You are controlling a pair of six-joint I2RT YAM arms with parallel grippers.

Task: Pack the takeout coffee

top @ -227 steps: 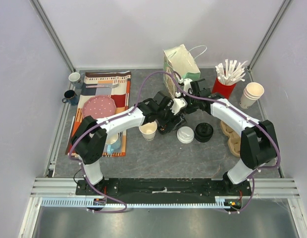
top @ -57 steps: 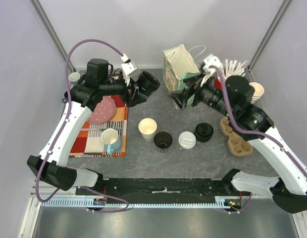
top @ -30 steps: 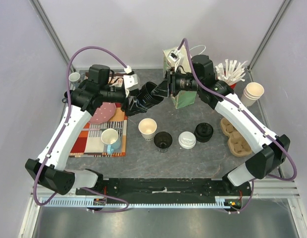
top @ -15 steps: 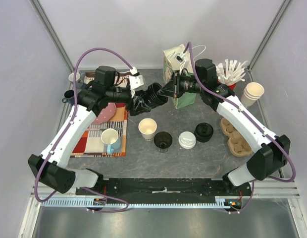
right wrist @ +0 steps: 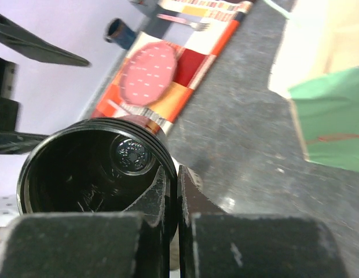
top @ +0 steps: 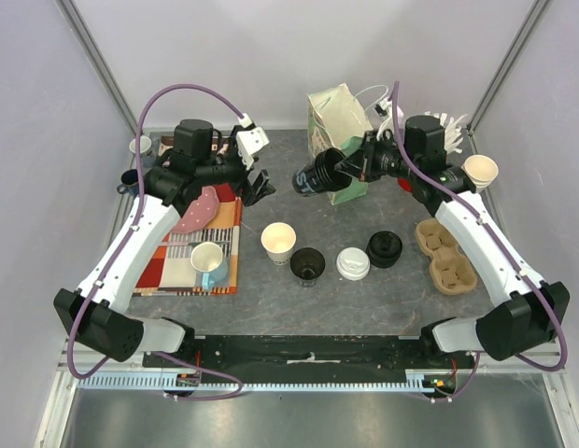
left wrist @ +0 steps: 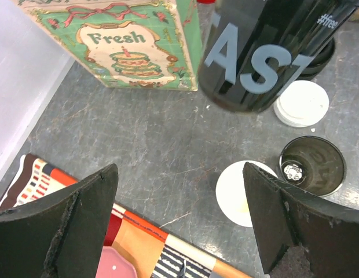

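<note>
Left arm is up high, its elbow lifted above the striped placemat (top: 168,266), forearm reaching in toward the middle, and the left gripper (top: 259,184) hangs in the air with its jaws spread wide and nothing between them. From its wrist camera you look down at a slant between the two fingers at the grey table (top: 271,308). Across the gap, the right arm stretches up and over from the right side, wrist bent back toward the centre, and the right gripper (top: 348,173) is pinched tight on the rim of a black tumbler (top: 316,177). One finger sits inside the mouth and one outside. That tumbler lies on its side in mid-air, base pointing at the left gripper, just in front of the paper bag (top: 338,117); the two grippers are near each other but apart. Down on the table, the stack of white lids lies untouched, set between the lidless black cup (top: 307,265) and the black lid (top: 384,248). An open cream cup (top: 279,240) stands to the left of that row, and the cardboard cup carrier (top: 445,257) lies off to the right.
</note>
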